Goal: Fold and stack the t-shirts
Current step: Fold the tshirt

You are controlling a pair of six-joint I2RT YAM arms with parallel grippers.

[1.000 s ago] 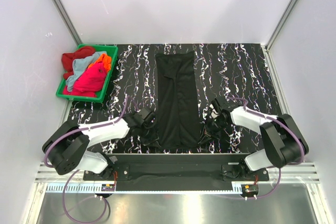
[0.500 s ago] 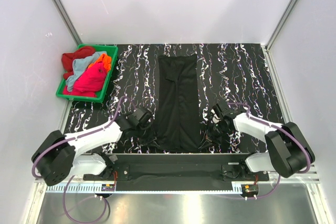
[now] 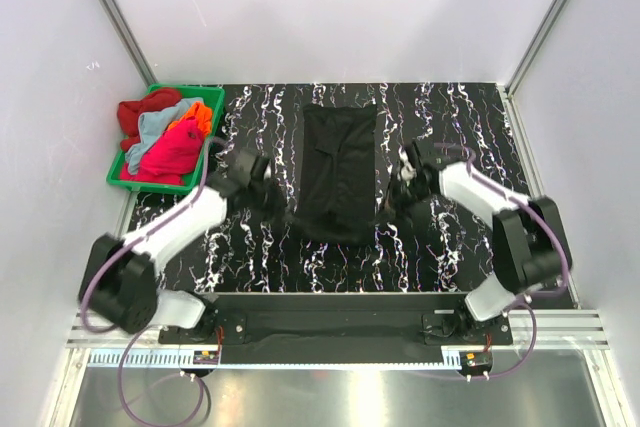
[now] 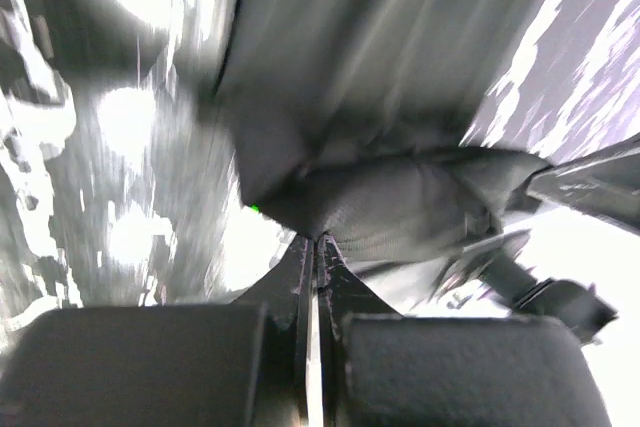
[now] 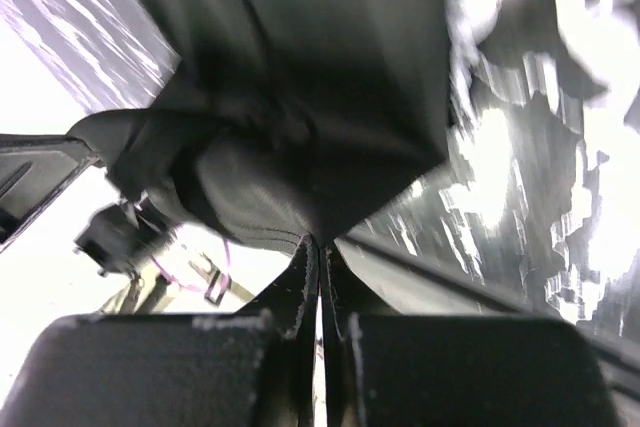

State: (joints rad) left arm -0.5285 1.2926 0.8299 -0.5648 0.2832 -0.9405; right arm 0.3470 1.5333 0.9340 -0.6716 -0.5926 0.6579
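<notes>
The black t-shirt lies as a long narrow strip in the middle of the table, its near end lifted and doubled back toward the far end. My left gripper is shut on the shirt's near left corner. My right gripper is shut on the near right corner. Both hold the hem above the table over the shirt's middle. Red, light blue, orange and magenta-pink t-shirts lie heaped in the green bin at the left.
The green plastic bin stands at the far left of the black-and-white marbled table. White walls with metal posts close in the left, right and back sides. The arm bases sit at the near edge.
Both grippers have moved away from the near edge toward the far side, carrying the shirt's near hem up and over; the visible black strip is now shorter.
</notes>
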